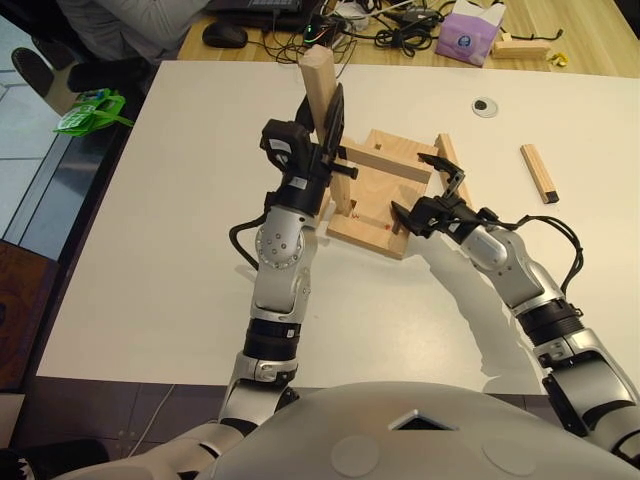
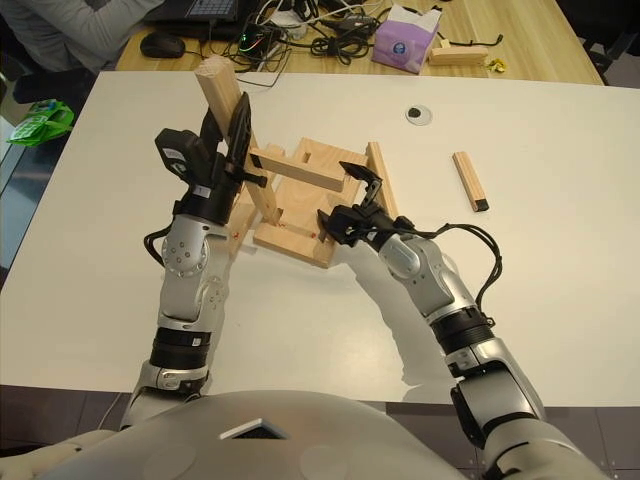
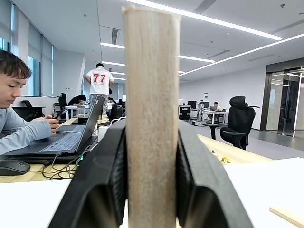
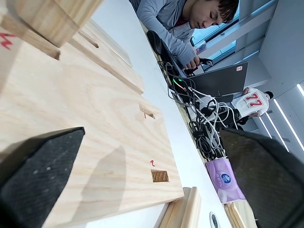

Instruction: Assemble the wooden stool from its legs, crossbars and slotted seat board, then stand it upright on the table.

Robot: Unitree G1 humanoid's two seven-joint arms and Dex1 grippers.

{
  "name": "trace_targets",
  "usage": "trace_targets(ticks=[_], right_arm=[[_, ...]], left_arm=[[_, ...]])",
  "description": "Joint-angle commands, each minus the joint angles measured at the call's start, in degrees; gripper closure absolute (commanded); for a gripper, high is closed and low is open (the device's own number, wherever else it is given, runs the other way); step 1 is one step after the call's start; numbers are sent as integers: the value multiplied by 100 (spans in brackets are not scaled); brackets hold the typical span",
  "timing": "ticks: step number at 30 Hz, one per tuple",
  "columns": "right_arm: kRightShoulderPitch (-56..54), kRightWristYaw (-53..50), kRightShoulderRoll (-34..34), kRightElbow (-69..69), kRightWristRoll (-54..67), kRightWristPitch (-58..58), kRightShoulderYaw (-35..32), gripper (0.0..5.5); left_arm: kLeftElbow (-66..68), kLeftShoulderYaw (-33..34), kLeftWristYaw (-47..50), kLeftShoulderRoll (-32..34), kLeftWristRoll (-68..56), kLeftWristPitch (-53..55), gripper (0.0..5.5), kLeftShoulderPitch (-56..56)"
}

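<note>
Your left gripper (image 1: 322, 120) is clamped hard on a wooden leg (image 1: 317, 75). Both black fingers press flat against its sides and hold it nearly upright, with its top end well above the fingertips. Below the grip the leg seems to run down to the seat board (image 1: 375, 228) near its left edge, though the joint itself is hard to make out. A crossbar (image 1: 388, 166) reaches from that leg to the right, above the board, which lies flat on the white table (image 1: 180, 250). Your right gripper (image 1: 407, 184) is spread wide at the board's right edge and holds nothing. A second leg (image 1: 450, 158) lies just beside that edge. A loose wooden piece (image 1: 538, 173) lies well apart to the right, with a small dark disc (image 1: 485, 106) beyond it.
</note>
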Motion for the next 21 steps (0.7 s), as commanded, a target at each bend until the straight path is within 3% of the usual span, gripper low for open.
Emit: trace_targets(ticks=[1, 21], right_arm=[[259, 356, -146, 451, -227, 211, 242, 10], [354, 348, -155, 399, -238, 152, 295, 10]], left_arm=[[-111, -66, 57, -194, -23, -76, 447, -45], [-152, -242, 98, -154, -118, 0, 447, 94]])
